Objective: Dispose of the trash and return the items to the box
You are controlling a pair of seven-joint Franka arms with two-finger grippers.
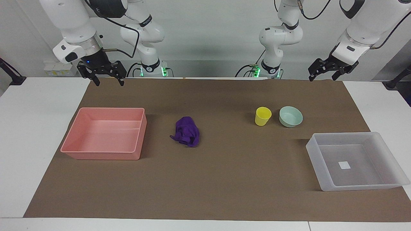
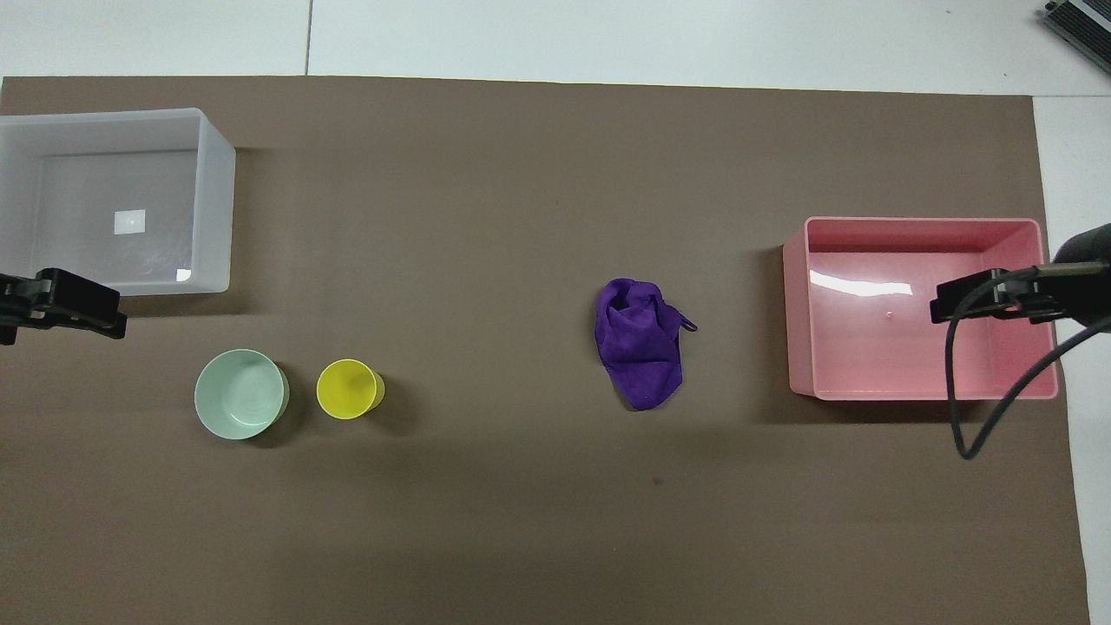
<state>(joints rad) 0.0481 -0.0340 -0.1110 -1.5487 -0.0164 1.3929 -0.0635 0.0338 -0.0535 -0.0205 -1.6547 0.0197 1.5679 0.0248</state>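
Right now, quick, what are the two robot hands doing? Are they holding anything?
Right tool: open, holding nothing, up over the brown mat's edge nearest the robots.
Left tool: open, holding nothing, waiting over the same edge.

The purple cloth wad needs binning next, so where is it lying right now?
The purple cloth wad lies on the brown mat near the table's middle, between the pink tray and the yellow cup, closer to the tray and apart from both.

Cup [image 1: 263, 115] beside bowl [image 1: 290, 116]
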